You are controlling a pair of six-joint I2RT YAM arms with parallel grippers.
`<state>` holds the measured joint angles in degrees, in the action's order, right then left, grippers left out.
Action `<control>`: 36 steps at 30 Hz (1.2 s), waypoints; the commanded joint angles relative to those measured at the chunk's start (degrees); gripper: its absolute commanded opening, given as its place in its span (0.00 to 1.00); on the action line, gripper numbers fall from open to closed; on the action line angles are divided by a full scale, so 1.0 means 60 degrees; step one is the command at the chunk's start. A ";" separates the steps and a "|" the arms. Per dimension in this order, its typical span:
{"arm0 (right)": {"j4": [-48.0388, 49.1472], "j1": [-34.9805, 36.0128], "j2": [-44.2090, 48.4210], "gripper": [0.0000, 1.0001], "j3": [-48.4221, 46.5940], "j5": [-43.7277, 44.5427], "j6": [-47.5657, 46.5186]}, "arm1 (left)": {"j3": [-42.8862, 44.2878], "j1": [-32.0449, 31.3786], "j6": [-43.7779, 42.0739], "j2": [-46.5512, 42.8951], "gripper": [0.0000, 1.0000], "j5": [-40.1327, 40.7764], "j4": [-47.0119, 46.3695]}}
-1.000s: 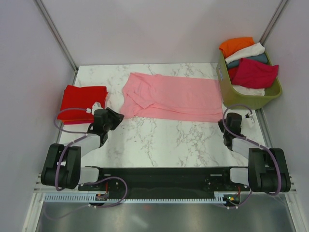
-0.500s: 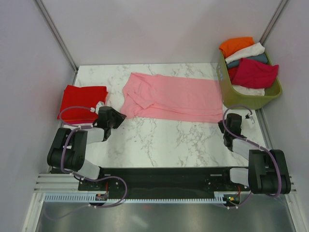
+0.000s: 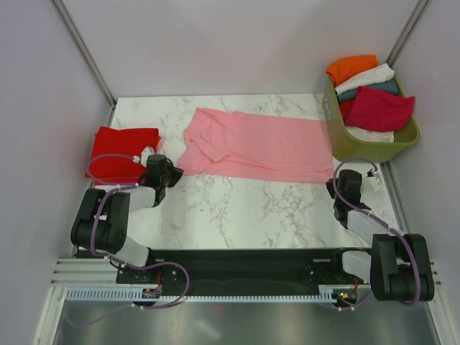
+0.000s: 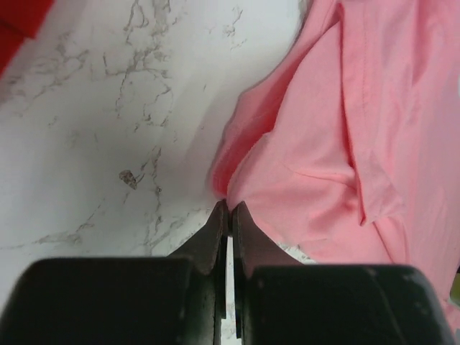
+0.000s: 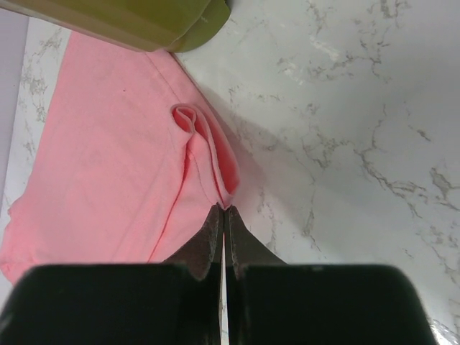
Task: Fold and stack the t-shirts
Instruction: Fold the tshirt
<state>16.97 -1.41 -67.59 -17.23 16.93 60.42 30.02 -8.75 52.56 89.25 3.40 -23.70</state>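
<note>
Pink cloth is being pinched at both near corners: my left gripper, open a second ago, is clamping the pale pink t-shirt spread across the bench, matching my right gripper. I'm judging the fold can begin. Farther off, the folded red t-shirt is waiting at the left edge.

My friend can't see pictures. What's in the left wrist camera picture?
The left arm's black hand is pinched shut on the edge of a soft pale pink cloth t-shirt on the white marble table. A corner of bright red cloth peeks in top left.
</note>
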 commanded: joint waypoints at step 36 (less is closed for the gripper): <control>-0.5348 -0.0043 0.2124 0.00 -0.1307 0.0123 0.0402 | -0.1177 0.0228 0.1024 -0.5748 0.02 0.1587 0.4962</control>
<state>-12.67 -1.41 -55.79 -31.09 17.37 60.27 28.69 -7.84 53.84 56.82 11.90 4.95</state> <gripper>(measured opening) 0.010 0.042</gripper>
